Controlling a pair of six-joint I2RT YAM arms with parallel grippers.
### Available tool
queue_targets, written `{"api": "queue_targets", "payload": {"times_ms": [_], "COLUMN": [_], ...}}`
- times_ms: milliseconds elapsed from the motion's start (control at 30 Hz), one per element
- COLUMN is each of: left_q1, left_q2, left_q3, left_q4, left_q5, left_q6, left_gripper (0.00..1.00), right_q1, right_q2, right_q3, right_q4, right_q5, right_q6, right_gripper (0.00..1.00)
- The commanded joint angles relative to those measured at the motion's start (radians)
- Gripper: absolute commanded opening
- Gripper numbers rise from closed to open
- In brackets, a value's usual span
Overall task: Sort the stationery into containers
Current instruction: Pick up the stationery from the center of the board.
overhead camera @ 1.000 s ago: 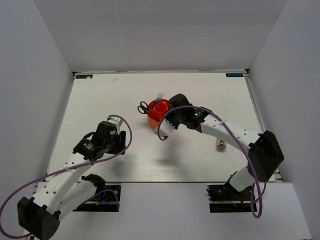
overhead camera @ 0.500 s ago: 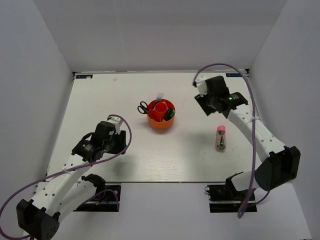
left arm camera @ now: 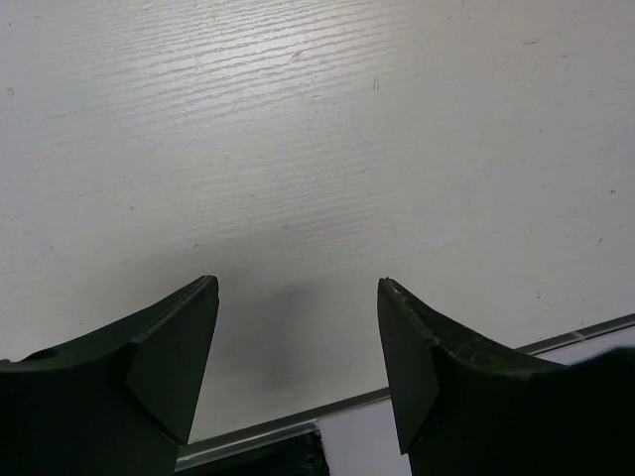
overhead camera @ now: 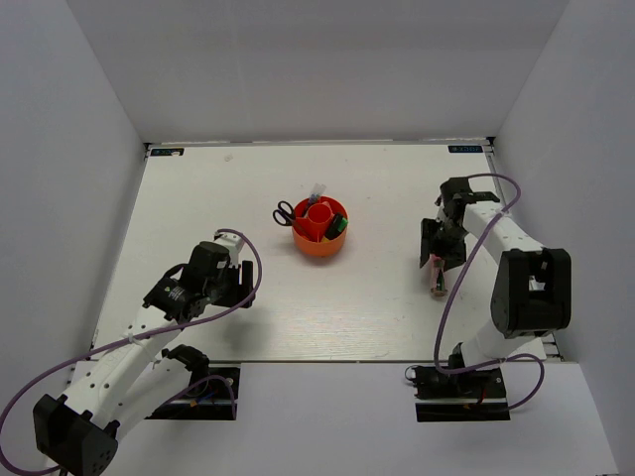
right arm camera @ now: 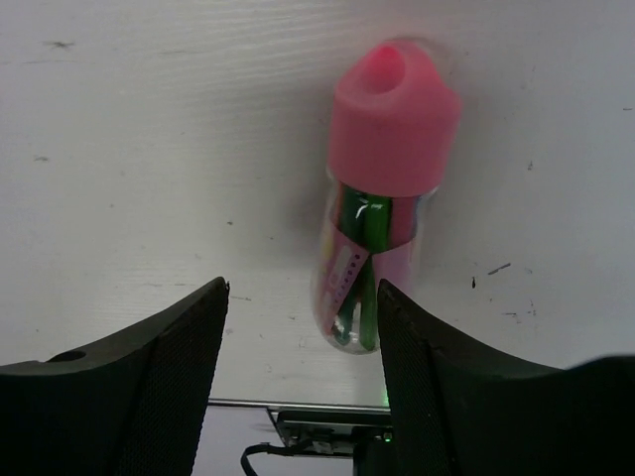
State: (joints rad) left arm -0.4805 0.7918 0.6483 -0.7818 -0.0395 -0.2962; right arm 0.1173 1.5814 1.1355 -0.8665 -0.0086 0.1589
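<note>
The pink-capped clear tube (right arm camera: 382,198) lies flat near the right edge of the table (left arm camera: 298,119), roughly midway between its far and near edges. Its rounded pink cap points away from the wrist camera, and green and pink pieces and a printed label show through the clear body. The right gripper (right arm camera: 301,293) hangs over it, jaws spread wide and grasping nothing. The tube's clear end sits in the gap, close to one finger; whether they touch I cannot tell. The left gripper (left arm camera: 298,288) is likewise spread and empty, toward the near-left corner. The red-orange organizer (overhead camera: 319,243) stands mid-table, with black-handled scissors (overhead camera: 285,211) at its left rim.
</note>
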Motion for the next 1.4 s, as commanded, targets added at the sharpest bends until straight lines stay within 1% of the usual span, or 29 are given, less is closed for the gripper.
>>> {"api": "queue_targets", "payload": {"times_ms": [0, 67, 233, 500, 567, 633, 667, 700, 733, 767, 833, 867, 967, 1033, 1067, 1100, 1133, 1167, 1200, 1267, 1300, 1367], "left_q1": [0.003, 0.002, 0.003, 0.002, 0.005, 0.003, 0.005, 0.003, 0.003, 0.003, 0.003, 0.002, 0.003, 0.005, 0.003, 0.005, 0.003, 0.002, 0.003, 0.003, 0.003, 0.003], "left_q2": [-0.009, -0.006, -0.006, 0.006, 0.007, 0.007, 0.01, 0.011, 0.011, 0.014, 0.014, 0.015, 0.018, 0.021, 0.02, 0.021, 0.021, 0.021, 0.024, 0.026, 0.029, 0.029], "left_q3": [0.001, 0.001, -0.003, -0.003, -0.003, -0.003, 0.001, -0.002, -0.001, -0.001, -0.003, -0.003, -0.001, -0.001, -0.002, -0.003, -0.003, -0.003, -0.001, -0.004, -0.001, -0.002], "left_q4": [0.013, 0.012, 0.013, 0.012, 0.01, 0.01, 0.01, 0.01, 0.012, 0.012, 0.009, 0.009, 0.01, 0.009, 0.01, 0.01, 0.007, 0.01, 0.013, 0.01, 0.01, 0.01], "left_q5": [0.02, 0.023, 0.024, 0.018, 0.013, 0.009, 0.009, 0.006, 0.006, 0.006, 0.006, 0.006, 0.007, 0.007, 0.006, 0.006, 0.004, 0.003, 0.001, -0.002, -0.003, -0.007], "left_q6": [0.006, 0.006, 0.008, 0.006, 0.006, 0.006, 0.006, 0.006, 0.006, 0.006, 0.006, 0.005, 0.006, 0.005, 0.006, 0.005, 0.005, 0.006, 0.008, 0.006, 0.006, 0.006], "left_gripper": [0.76, 0.76, 0.76, 0.76, 0.76, 0.76, 0.76, 0.76, 0.76, 0.76, 0.76, 0.76, 0.76, 0.76, 0.76, 0.76, 0.76, 0.76, 0.76, 0.76, 0.76, 0.76], "right_q1": [-0.036, -0.05, -0.065, -0.067, -0.065, -0.062, -0.064, -0.065, -0.07, -0.067, -0.073, -0.073, -0.073, -0.067, -0.064, -0.064, -0.061, -0.059, -0.054, -0.024, -0.018, 0.022], "right_q2": [0.025, 0.063, 0.094, 0.245, 0.271, 0.29, 0.293, 0.292, 0.293, 0.289, 0.273, 0.267, 0.215, 0.175, 0.136, 0.124, 0.114, 0.097, 0.095, 0.104, 0.114, 0.143], "right_q3": [-0.013, -0.002, -0.025, 0.019, 0.03, 0.029, 0.026, 0.023, 0.012, 0.009, 0.004, 0.004, 0.02, 0.049, 0.094, 0.115, 0.136, 0.224, 0.259, 0.404, 0.441, 0.577], "right_q4": [0.046, 0.047, 0.11, 0.159, 0.156, 0.153, 0.15, 0.153, 0.153, 0.158, 0.155, 0.146, 0.139, 0.126, 0.124, 0.124, 0.116, 0.104, 0.095, 0.055, 0.043, 0.023], "right_q5": [-0.007, 0.042, 0.078, 0.087, 0.091, 0.078, 0.059, 0.056, 0.05, 0.035, 0.018, -0.037, -0.1, -0.144, -0.162, -0.241, -0.273, -0.303, -0.412, -0.451, -0.528, -0.568], "right_q6": [0.074, 0.082, 0.057, 0.03, 0.03, 0.034, 0.037, 0.045, 0.047, 0.05, 0.045, 0.041, 0.015, -0.011, -0.034, -0.044, -0.074, -0.082, -0.097, -0.133, -0.145, -0.153], "right_gripper": [0.65, 0.63, 0.63, 0.65, 0.62, 0.53, 0.46, 0.2, 0.07, 0.0, 0.0, 0.0, 0.0, 0.0, 0.0, 0.0, 0.0, 0.0, 0.0, 0.0, 0.0, 0.0]}}
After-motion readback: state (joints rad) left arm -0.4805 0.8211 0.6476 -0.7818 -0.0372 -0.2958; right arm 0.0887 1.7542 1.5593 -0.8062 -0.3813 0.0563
